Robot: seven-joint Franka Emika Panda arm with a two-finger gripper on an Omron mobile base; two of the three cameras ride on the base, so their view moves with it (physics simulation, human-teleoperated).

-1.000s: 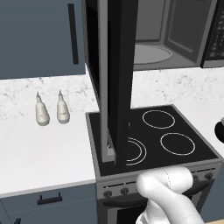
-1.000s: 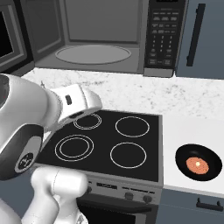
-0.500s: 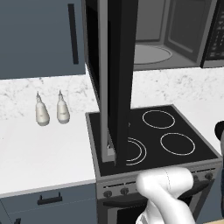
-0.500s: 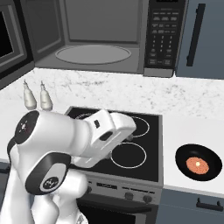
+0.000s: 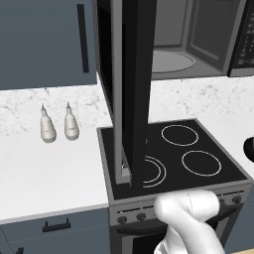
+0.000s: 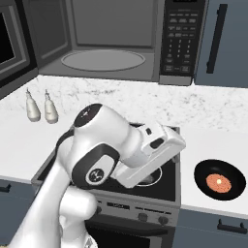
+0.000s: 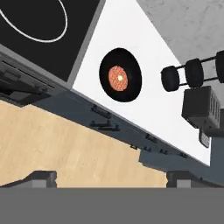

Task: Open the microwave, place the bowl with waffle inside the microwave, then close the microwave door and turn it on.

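Note:
The microwave stands open above the counter, its grey cavity and round turntable plate bare. The microwave door is swung out towards me and hangs edge-on over the cooktop. The bowl, small and black with an orange waffle in it, sits on the white counter right of the cooktop; the hand view looks down on the bowl from above and apart. My gripper is open, its fingertips spread wide with nothing between them. In the right base view the hand hovers over the cooktop's front right.
The black four-ring cooktop lies below the door. Two pale bottles stand on the left counter. A dark boxy appliance and round black items sit beyond the bowl. Wooden floor shows past the counter's front edge.
The arm has swung from the left side of the cooktop to its right front, nearer the bowl. The gripper stays open. Door, bowl and bottles have not moved.

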